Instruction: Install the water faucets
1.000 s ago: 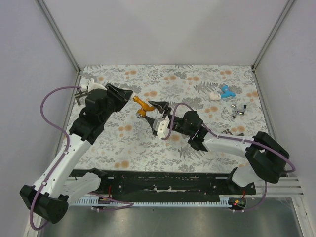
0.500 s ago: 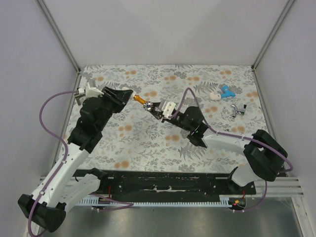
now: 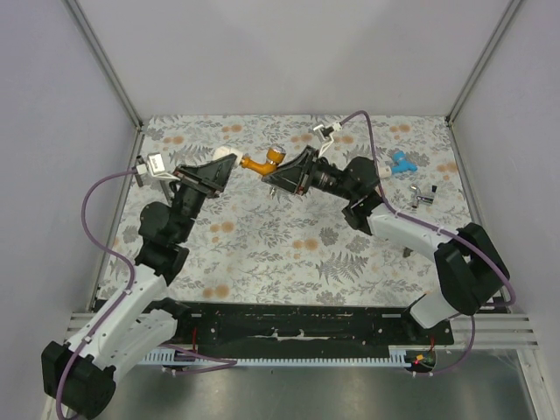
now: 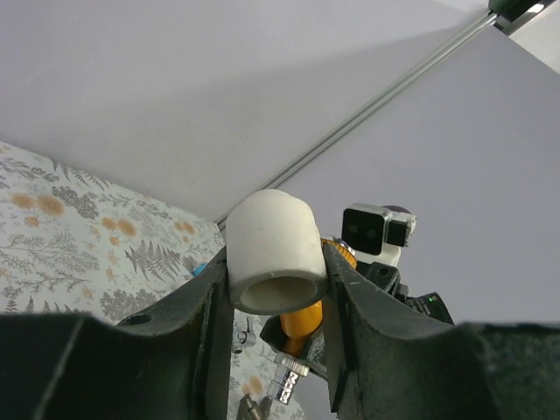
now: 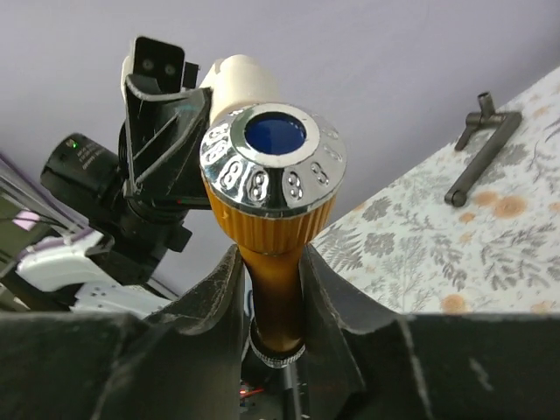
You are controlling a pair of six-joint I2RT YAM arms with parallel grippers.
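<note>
The left gripper (image 4: 275, 284) pinches the white fitting (image 4: 273, 245) and the right gripper (image 5: 273, 306) clamps the orange faucet (image 5: 275, 280) by its stem. Both are held above the table (image 3: 262, 254), facing end to end, likely so one part can be twisted into the other.

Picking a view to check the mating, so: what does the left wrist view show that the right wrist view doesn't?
Only left wrist: the open bore of the white cylindrical plastic fitting, clamped between the left fingers. Only right wrist: the chrome knob cap with blue centre and a dark metal lever handle on the floral table. Both: the orange plastic faucet and that fitting.
</note>
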